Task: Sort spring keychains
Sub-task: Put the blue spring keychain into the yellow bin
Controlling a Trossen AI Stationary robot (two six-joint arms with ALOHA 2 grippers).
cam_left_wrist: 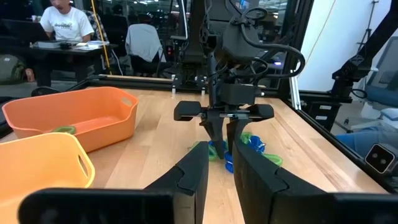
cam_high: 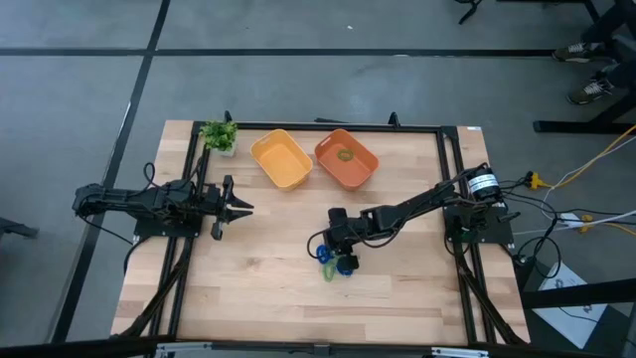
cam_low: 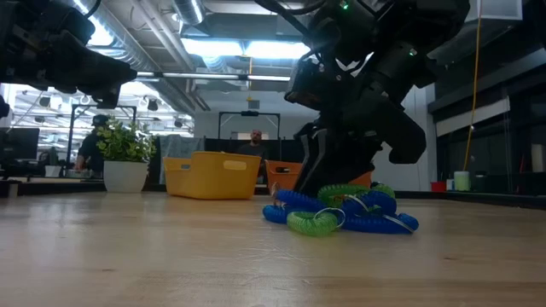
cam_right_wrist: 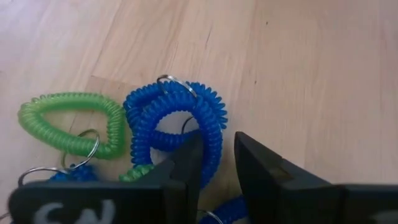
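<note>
- Far left, the left gripper (cam_high: 241, 208) waits well above the tabletop (cam_high: 258, 298), jaws nearly closed with just a slim gap and nothing in them, well apart from the action.
- Behind it, a potted plant sprig (cam_high: 220, 135) sits at the back corner.
- Next along, the yellow tray (cam_high: 281, 159), with nothing visible inside.
- Beside it, the orange tray (cam_high: 347, 157) already holds one green spring keychain (cam_high: 346, 154).
- Centre stage: the right gripper (cam_high: 339, 244) is down on the pile of spring keychains (cam_high: 336, 263), which lies just in front of the trays' side of the tabletop.
- Through its wrist camera, the jaws stand parted a little, and a blue spring keychain (cam_right_wrist: 177, 124) lies directly ahead, its coil running toward the gap; I'd judge it not yet pinched.
- A loose green keychain (cam_right_wrist: 68, 124) lies to one side of the blue one, touching it.
- The right arm is plainly the nearer one for this pick.
</note>
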